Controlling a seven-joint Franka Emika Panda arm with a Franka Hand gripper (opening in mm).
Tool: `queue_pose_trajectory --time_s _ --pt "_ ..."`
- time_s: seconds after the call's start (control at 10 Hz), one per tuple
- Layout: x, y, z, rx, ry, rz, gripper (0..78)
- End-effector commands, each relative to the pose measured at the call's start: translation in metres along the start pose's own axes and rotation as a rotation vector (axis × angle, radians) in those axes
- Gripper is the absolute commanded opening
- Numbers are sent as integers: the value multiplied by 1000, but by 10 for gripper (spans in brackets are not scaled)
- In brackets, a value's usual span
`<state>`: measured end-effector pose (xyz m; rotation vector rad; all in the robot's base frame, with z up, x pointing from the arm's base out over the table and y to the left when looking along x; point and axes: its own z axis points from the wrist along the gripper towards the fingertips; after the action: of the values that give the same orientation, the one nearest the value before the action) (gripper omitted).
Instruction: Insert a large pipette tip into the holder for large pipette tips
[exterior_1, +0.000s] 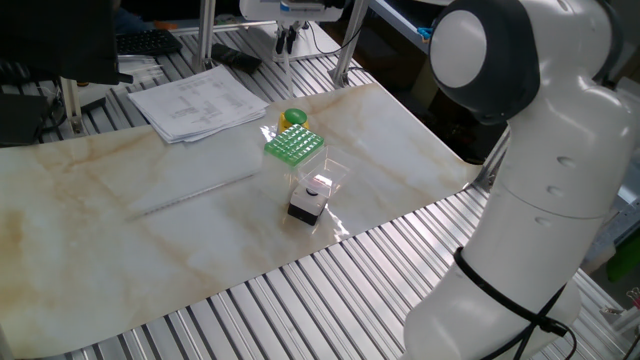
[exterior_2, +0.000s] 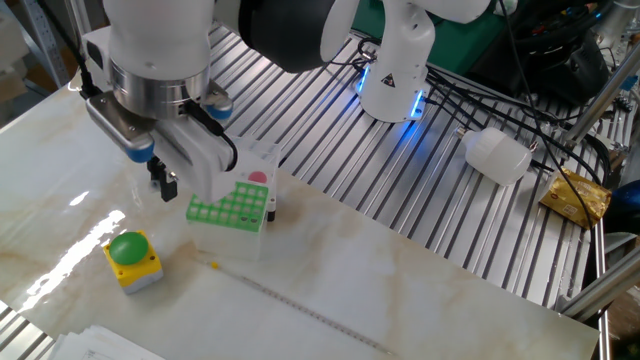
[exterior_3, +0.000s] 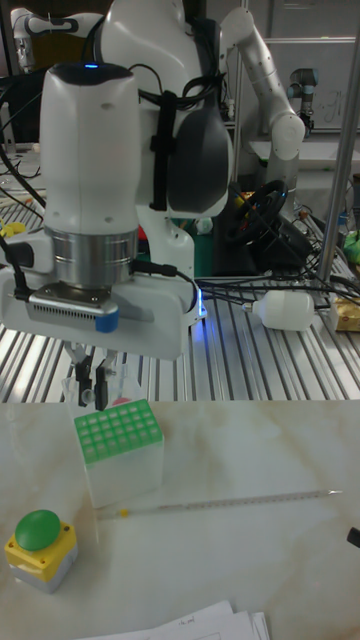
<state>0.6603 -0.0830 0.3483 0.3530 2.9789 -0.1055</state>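
The holder for large pipette tips (exterior_1: 294, 146) (exterior_2: 230, 208) (exterior_3: 118, 436) is a green gridded rack on a clear base, standing on the marble top. My gripper (exterior_1: 285, 41) (exterior_2: 165, 187) (exterior_3: 90, 386) hangs just beside the rack's far-left side, above the table, fingers pointing down and close together. In one fixed view a faint slim whitish large pipette tip (exterior_1: 288, 72) hangs from between the fingers. The other views do not show it clearly.
A black-and-white box in a clear case (exterior_1: 309, 201) stands right next to the rack. A yellow box with a green button (exterior_2: 130, 260) (exterior_3: 40, 545) sits nearby. A long thin pipette (exterior_3: 220, 502) (exterior_2: 300, 312) lies on the marble. Papers (exterior_1: 198, 101) lie at the table's edge.
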Motion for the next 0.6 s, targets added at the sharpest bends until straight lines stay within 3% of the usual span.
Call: queue_pose_trajectory --time_s 0.1,0.6 --pt "-1 0 -2 5 -49 31 12" --pt "-1 0 -2 18 -64 17 12"
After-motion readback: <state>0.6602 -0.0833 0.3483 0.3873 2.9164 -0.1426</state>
